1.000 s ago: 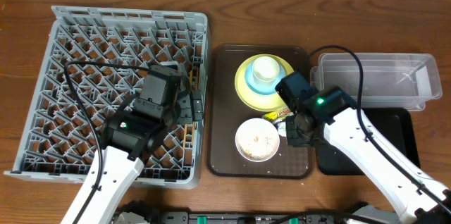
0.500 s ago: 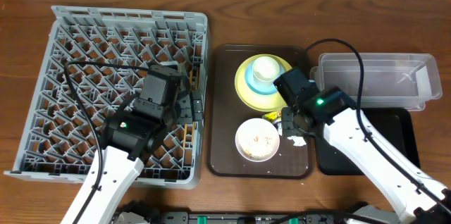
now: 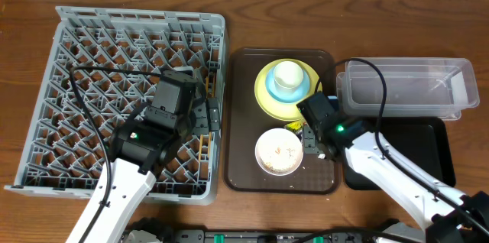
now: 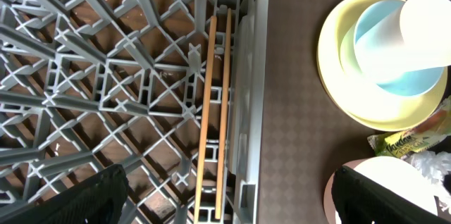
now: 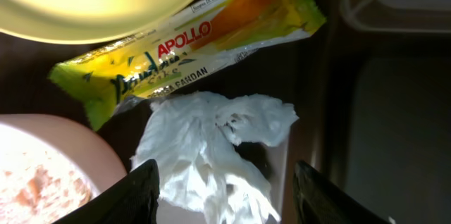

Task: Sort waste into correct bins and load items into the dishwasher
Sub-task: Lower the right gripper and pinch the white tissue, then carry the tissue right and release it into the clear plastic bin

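Note:
My right gripper (image 5: 225,199) is open, its fingers either side of the crumpled white napkin (image 5: 211,146) on the brown serving tray (image 3: 241,121). The yellow-green wrapper (image 5: 190,48) lies just beyond the napkin, by the yellow-green plate (image 3: 263,94). The plate carries the light blue bowl (image 3: 299,94) and the pale cup (image 3: 287,75). The white bowl (image 3: 279,151) holds rice scraps. In the overhead view my right gripper (image 3: 315,134) hides most of the napkin. My left gripper (image 4: 232,203) is open above the grey rack's (image 3: 92,59) right edge, over the chopsticks (image 4: 215,111) lying in it.
The clear tub (image 3: 405,82) stands at the back right, and the black tray (image 3: 428,144) lies in front of it, right of the serving tray. The left arm's cable runs across the rack.
My right gripper has shifted toward the front-left and now sits over the napkin, which showed beside it half a second ago. The left arm has not moved.

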Tool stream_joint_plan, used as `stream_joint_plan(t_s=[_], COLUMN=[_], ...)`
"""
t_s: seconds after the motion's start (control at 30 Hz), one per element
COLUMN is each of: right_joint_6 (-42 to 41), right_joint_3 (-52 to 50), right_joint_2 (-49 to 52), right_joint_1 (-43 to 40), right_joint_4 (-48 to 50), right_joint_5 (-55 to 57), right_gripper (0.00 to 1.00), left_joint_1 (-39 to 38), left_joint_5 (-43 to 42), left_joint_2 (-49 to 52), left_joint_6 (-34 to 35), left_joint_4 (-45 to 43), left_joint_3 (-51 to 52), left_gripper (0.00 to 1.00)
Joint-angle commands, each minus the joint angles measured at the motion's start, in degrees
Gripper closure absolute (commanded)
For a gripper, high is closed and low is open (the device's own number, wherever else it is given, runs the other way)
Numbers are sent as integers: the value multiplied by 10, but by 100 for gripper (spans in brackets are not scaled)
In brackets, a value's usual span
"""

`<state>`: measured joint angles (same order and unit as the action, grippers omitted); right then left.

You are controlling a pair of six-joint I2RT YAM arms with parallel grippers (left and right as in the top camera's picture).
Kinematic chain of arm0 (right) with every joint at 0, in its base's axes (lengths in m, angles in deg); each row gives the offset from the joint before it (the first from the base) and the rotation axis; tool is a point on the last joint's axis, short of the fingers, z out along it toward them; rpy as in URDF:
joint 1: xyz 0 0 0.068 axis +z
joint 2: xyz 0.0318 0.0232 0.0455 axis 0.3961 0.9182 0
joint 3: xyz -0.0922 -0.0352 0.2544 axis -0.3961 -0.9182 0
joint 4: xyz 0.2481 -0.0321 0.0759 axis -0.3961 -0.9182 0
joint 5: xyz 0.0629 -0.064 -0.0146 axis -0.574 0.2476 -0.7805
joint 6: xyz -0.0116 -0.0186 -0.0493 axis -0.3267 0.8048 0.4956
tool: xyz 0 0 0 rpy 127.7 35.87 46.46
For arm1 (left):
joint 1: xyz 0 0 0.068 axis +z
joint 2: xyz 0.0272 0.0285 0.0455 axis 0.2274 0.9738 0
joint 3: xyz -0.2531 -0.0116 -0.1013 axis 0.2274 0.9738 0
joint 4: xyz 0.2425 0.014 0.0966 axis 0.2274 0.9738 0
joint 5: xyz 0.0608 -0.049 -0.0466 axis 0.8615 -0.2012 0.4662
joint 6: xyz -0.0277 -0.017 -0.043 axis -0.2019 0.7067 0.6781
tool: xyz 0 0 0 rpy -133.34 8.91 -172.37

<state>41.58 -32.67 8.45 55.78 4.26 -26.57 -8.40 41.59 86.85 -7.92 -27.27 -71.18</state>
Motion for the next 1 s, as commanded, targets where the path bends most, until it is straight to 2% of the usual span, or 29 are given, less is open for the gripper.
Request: stream_joint_plan(t_s=[0.0,0.1,0.2,0.43,0.67,0.9,0.93,0.97], right_joint_6=[-1,-1,-1,-8,-8,-46,-46,-46], right_joint_3=[-31,-51,-59,-85,-91,-119,-120,-120], right_joint_2=[5,5,6,6,7,7,7,7], right_joint_1=[-2,-2,-1,-1,2,6,6,6], right_joint_4=[31,59,73,117,118,137,137,137], right_joint_5=[10,10,9,3,-13,-14,-14,-14], right_gripper=[43,45,54,56,73,72,75,83], left_joint_1=[-1,-1,-1,-1,-1,-1,-1,-1], left_joint_5=[-1,-1,-1,-1,-1,-1,-1,-1], left_joint_2=[0,0,0,0,0,0,0,0], left_joint_6=[-1,-1,-1,-1,-1,-1,-1,-1], left_joint_4=[2,2,2,2,2,2,2,2], left_joint_3=[-9,-9,-9,-9,-9,-9,-9,-9], left_gripper=[7,7,7,7,7,7,7,7])
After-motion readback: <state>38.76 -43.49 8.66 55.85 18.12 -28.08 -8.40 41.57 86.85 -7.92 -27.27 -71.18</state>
